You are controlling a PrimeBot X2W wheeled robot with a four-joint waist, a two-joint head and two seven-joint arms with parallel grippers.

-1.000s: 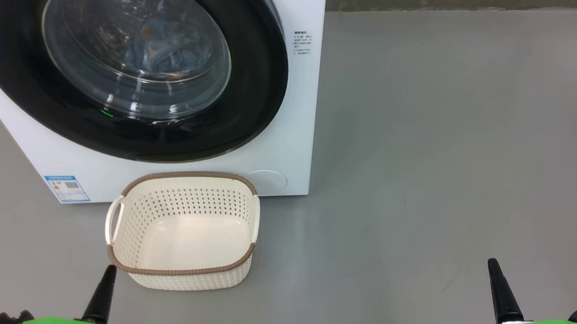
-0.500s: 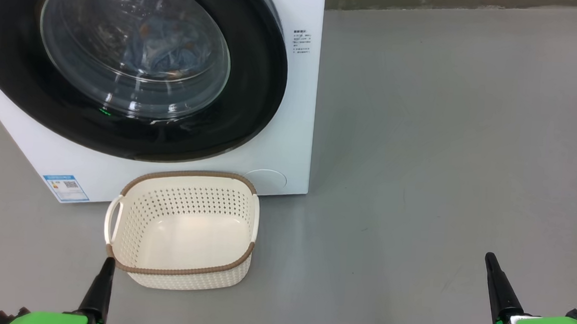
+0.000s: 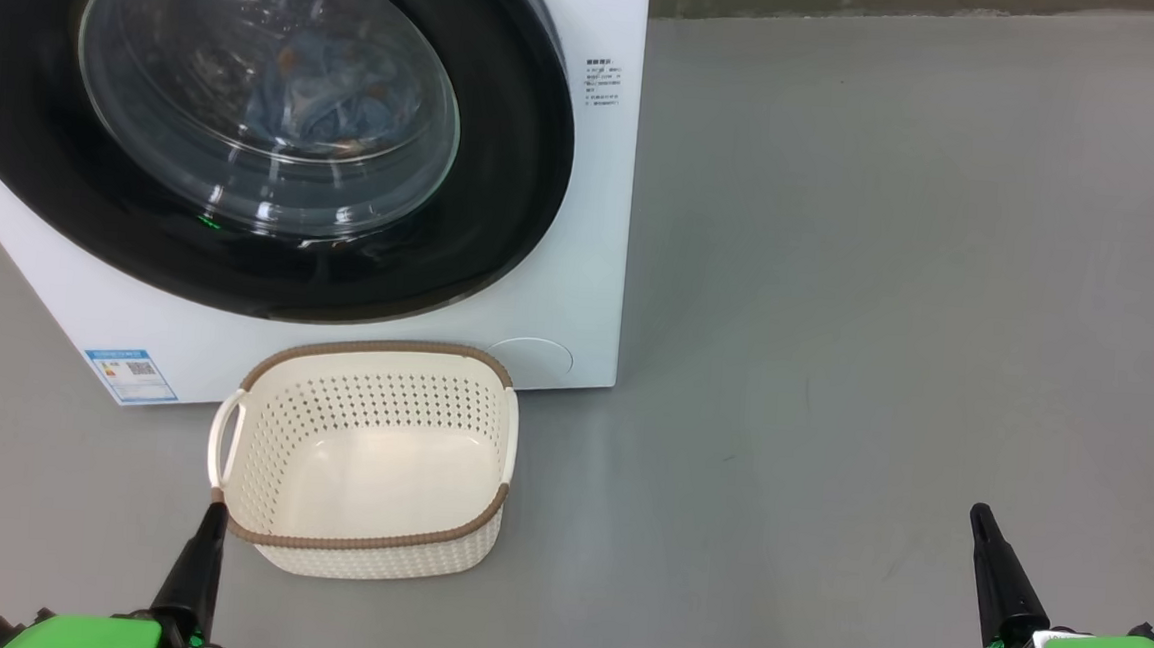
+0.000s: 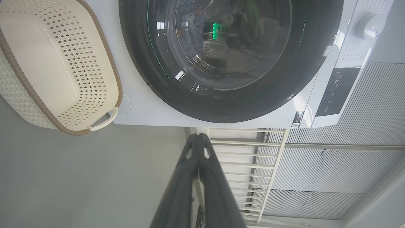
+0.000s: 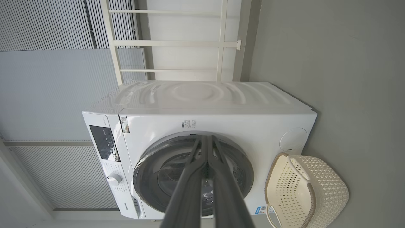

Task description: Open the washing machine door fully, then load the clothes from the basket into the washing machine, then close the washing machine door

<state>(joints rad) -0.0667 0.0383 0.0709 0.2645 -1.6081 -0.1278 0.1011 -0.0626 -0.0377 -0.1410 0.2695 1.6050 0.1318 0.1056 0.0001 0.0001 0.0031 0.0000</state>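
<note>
Writing on the washing machine (image 3: 579, 284) is small. A block of black print (image 3: 603, 83) sits on the white front, right of the washing machine door (image 3: 513, 220), and I cannot read it. At the lower left corner of the front there is a blue label sticker (image 3: 131, 375) with a square code on it; its words are also too small to read. In the right wrist view a dark control panel (image 5: 104, 142) and a round knob (image 5: 114, 179) are on the top strip of the machine, with a small sticker (image 5: 124, 124) beside them, not readable.

The door lies shut against the front, and blue cloth (image 3: 320, 98) shows behind its glass. The basket (image 3: 362, 556) stands on the grey floor (image 3: 890, 283) just in front of the machine, below the door, and its bare cream bottom is visible.

Both tools hold nothing. The left gripper (image 3: 212, 527) has its two fingers pressed together, and its tip appears just beside the near left corner of the basket rim. The right gripper (image 3: 985, 534) is also closed to one point, and it is over bare floor, well apart from the basket.
</note>
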